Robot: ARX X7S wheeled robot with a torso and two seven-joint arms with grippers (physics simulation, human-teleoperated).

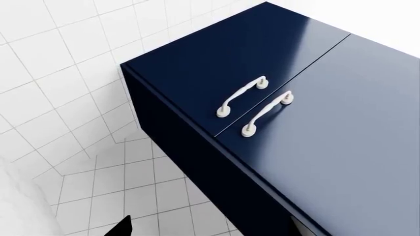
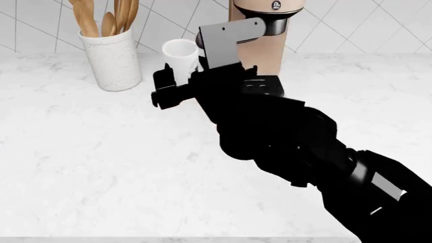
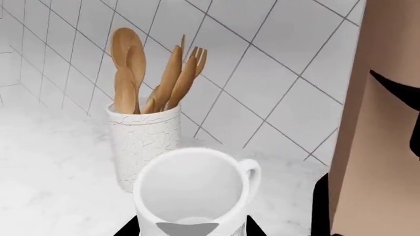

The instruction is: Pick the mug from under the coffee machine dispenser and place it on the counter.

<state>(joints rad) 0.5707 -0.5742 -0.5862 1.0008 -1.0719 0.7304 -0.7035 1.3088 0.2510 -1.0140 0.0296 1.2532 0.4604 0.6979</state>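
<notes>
The white mug [image 2: 180, 52] is left of the beige coffee machine dispenser [image 2: 264, 48], out from under its black spout head. My right gripper [image 2: 177, 75] is shut on the mug, one black finger on each side of its wall. In the right wrist view the mug [image 3: 192, 187] is seen from above, empty, with its handle toward the machine [image 3: 380, 147]; the gripper [image 3: 190, 232] clasps it. The mug's base is hidden, so I cannot tell whether it rests on the white marble counter [image 2: 101, 152]. My left gripper [image 1: 210, 232] is open and empty, low beside the cabinets, outside the head view.
A white speckled crock [image 2: 111, 58] with wooden utensils stands at the back left, close to the mug; it also shows in the right wrist view [image 3: 144, 142]. A tiled wall runs behind. The left wrist view shows navy cabinet fronts with white handles [image 1: 241, 96] and tiled walls [image 1: 131, 187].
</notes>
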